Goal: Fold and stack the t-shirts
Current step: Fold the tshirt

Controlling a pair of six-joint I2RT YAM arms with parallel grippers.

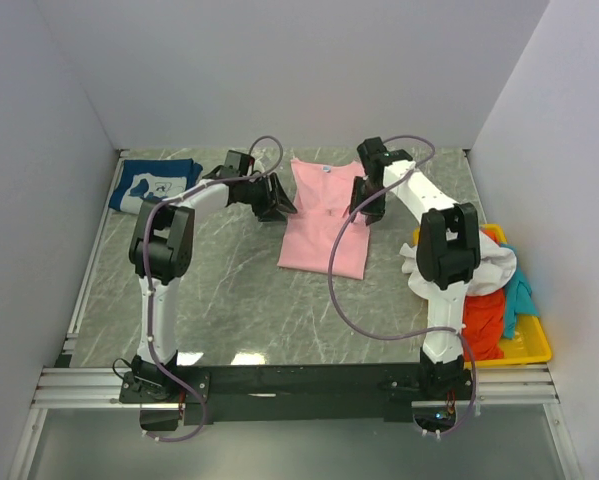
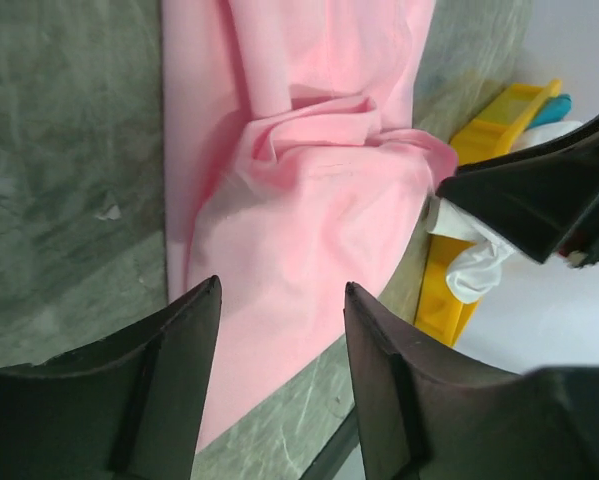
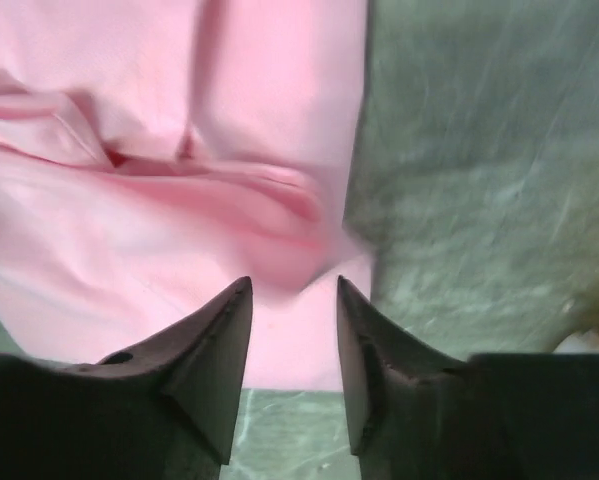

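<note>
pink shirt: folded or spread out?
Partly folded: the pink shirt lies as a long narrow strip, no sleeves sticking out, cloth bunched across its middle.

Looks like a robotics lab / test cell. Boxed in on 3 sides by plain white panels (image 1: 279,70). Grey marble-look tabletop (image 1: 249,290) edged w/ aluminium rails (image 1: 279,385) at front & left. Left arm (image 1: 164,250) & right arm (image 1: 444,250), both white-and-black, bolted to a black base plate (image 1: 309,380), w/ loose cables (image 1: 332,280) looping off each. Only household bits: pink t-shirt (image 1: 324,215) partly folded, folded blue t-shirt at back left, more t-shirts (image 1: 484,315) heaped in a yellow tray (image 1: 534,345).
</note>
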